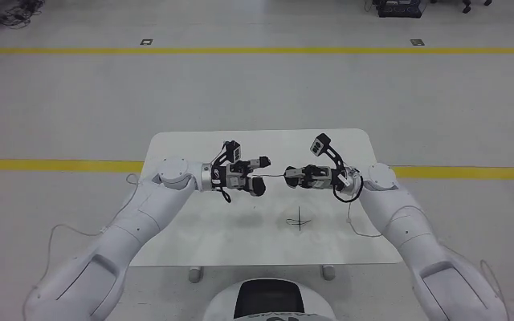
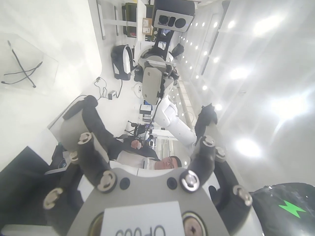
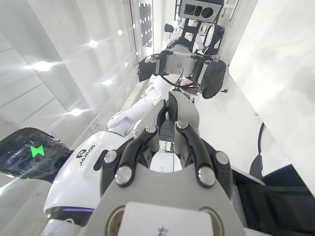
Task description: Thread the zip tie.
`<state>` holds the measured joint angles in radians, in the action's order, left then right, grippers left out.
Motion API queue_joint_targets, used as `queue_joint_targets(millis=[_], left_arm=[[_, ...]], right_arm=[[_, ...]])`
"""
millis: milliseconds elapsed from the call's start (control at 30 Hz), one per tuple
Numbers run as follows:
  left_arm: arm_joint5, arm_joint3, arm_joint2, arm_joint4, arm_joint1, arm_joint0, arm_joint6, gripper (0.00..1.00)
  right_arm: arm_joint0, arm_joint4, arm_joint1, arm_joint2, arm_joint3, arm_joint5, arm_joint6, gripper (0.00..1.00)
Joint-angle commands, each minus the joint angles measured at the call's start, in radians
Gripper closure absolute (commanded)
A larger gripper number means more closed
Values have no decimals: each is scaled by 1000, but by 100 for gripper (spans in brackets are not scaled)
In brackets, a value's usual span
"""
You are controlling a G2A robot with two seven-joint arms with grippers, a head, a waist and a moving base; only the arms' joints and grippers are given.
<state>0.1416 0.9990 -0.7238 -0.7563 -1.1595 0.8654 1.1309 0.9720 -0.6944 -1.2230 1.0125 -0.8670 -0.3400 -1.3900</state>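
The top view shows the zip tie [image 1: 275, 173] as a thin black strip in the gap between the left gripper [image 1: 262, 174] and the right gripper [image 1: 289, 176], and loose zip ties [image 1: 299, 218] lying crossed on the table [image 1: 193, 233] nearer the robot. The wrist views give the finger state: the left gripper's fingers [image 2: 86, 103] are spread wide, while the right gripper is pinched closed on the zip tie's end. Both arms are bent inward with the grippers facing each other above the table's middle, well inside every edge.

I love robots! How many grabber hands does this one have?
2. The left gripper is above the table with its fingers spread open. The right gripper faces it close by, over the same table, with its fingers shut.
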Motion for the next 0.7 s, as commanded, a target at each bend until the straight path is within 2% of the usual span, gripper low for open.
queue_joint_targets(millis=[0,67,133,233,667], left_arm=[[0,0,0,-1,0,0,1,0],[0,0,0,-1,0,0,1,0],[-10,24,2,-4,-1,16,-27,0],[-25,40,-1,-27,-3,26,-25,0],[-33,47,-1,-22,-9,30,-19,0]], right_arm=[[0,0,0,0,0,0,0,100],[0,0,0,0,0,0,0,100],[17,12,0,0,-30,9,37,100],[33,15,4,8,-58,15,41,100],[60,19,13,31,-100,25,35,100]])
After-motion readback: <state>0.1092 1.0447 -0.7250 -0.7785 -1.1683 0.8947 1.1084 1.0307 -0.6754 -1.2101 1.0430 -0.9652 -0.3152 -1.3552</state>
